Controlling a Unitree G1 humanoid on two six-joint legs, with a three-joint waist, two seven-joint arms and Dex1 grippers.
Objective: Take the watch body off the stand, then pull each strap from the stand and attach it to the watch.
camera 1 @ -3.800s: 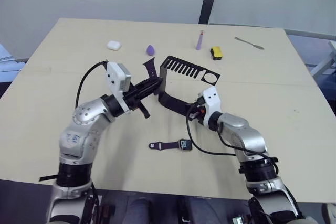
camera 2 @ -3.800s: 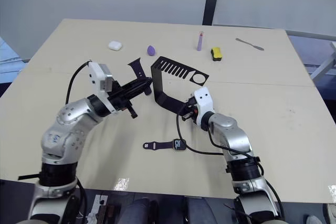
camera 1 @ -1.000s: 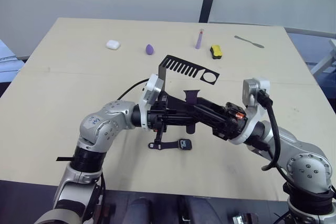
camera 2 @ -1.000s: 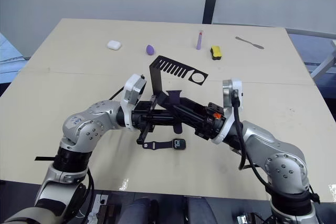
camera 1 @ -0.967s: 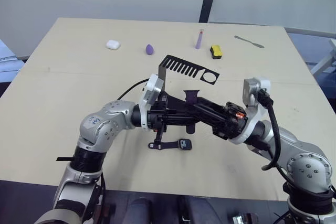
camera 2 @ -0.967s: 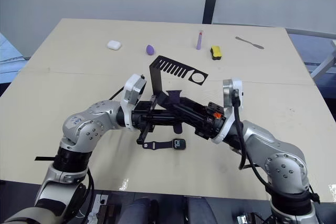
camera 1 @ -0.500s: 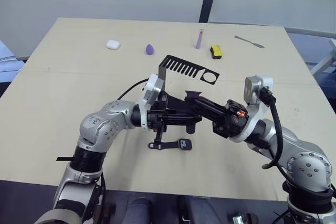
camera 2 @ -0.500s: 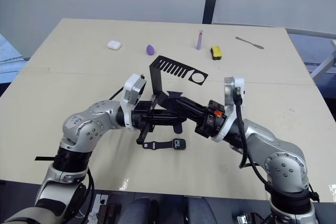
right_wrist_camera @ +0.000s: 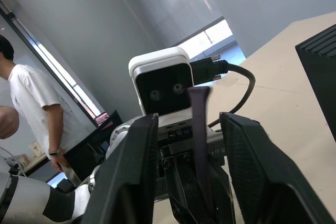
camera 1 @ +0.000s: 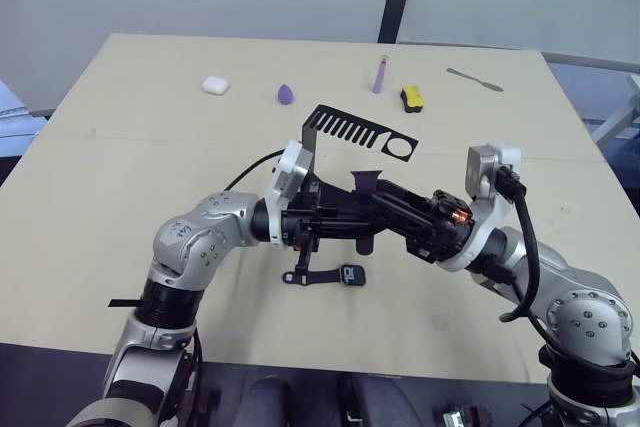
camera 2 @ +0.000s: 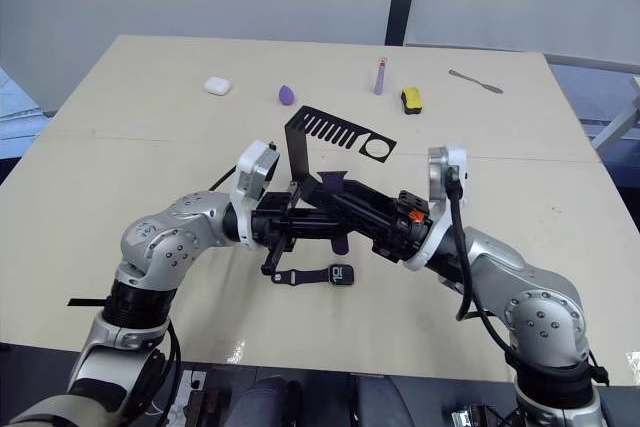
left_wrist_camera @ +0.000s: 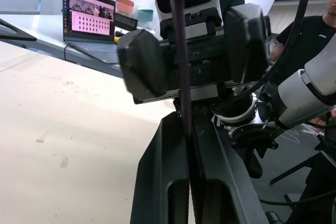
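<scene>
The black stand (camera 1: pixel 352 130) rests mid-table. In front of it the watch body (camera 1: pixel 351 274) lies flat with one dark strap (camera 1: pixel 312 277) attached on its left side. Above the watch, my left gripper (camera 1: pixel 366 230) points right and is shut on the lower end of the second, purple strap (camera 1: pixel 367 180). That strap stands upright and shows edge-on in the left wrist view (left_wrist_camera: pixel 179 51). My right gripper (camera 1: pixel 372 195) faces the left one, open, with its fingers (right_wrist_camera: pixel 247 166) on either side of the strap (right_wrist_camera: pixel 199 124) without touching it.
Along the far edge lie a white case (camera 1: pixel 213 85), a small purple egg-shaped piece (camera 1: pixel 286 94), a pale purple tube (camera 1: pixel 379 75), a yellow-and-black block (camera 1: pixel 410 98) and a metal tool (camera 1: pixel 474 78). A person (right_wrist_camera: pixel 31 98) stands off to the side.
My left gripper brought the purple strap from the stand to above the watch. The right gripper left the stand's base, rose to face it and stays raised around the strap.
</scene>
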